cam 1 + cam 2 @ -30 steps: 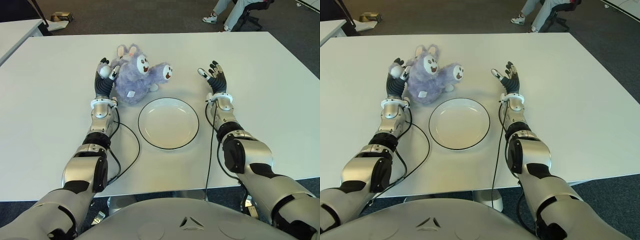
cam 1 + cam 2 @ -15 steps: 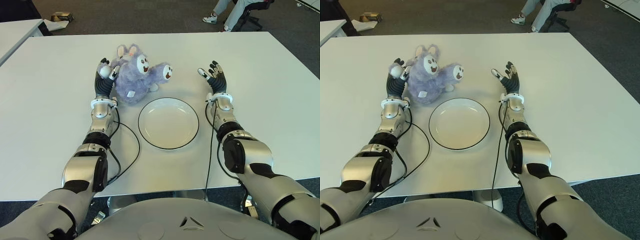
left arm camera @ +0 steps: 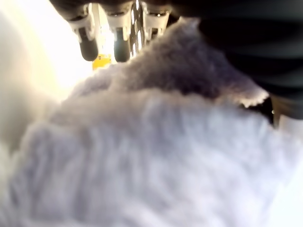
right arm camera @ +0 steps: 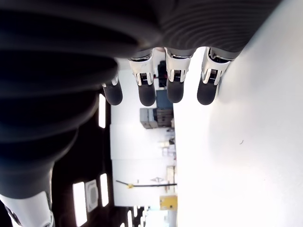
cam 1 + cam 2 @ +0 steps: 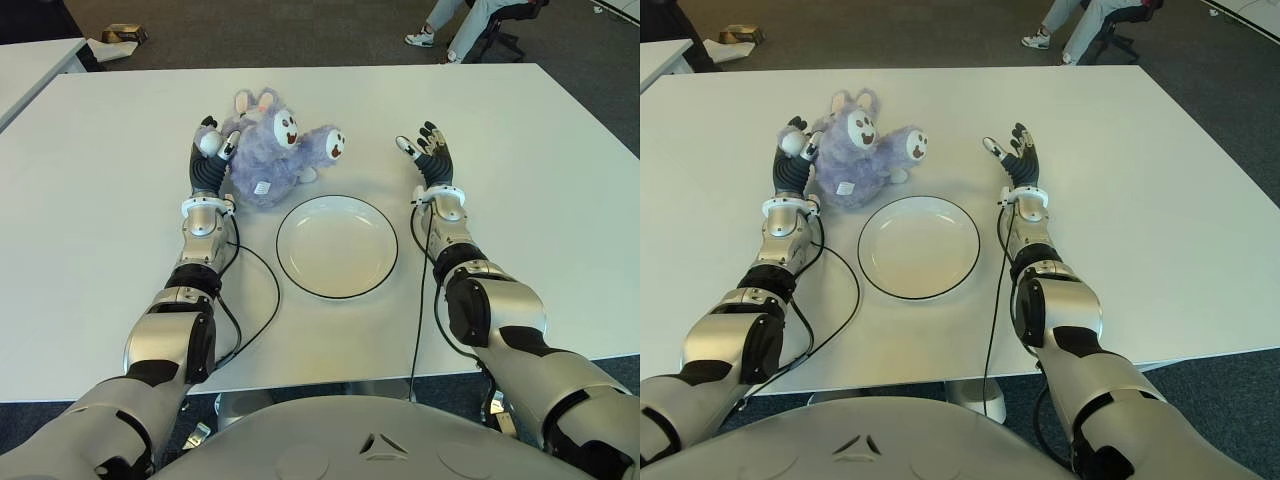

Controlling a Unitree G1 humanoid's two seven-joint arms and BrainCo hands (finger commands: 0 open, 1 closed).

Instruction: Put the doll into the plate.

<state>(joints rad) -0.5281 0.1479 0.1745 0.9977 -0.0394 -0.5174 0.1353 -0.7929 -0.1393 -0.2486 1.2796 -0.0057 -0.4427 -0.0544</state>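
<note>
Doll [image 5: 275, 150] lies on the white table [image 5: 120, 200] beside the plate [image 5: 337, 246].

No visible change from the earlier frames. The left hand [image 5: 208, 150], doll [image 5: 270, 150] and right hand [image 5: 428, 150] occupy the same positions.

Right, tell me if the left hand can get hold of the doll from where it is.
Probably yes: the left hand is already against the doll, fingers open, with nothing between them.
</note>
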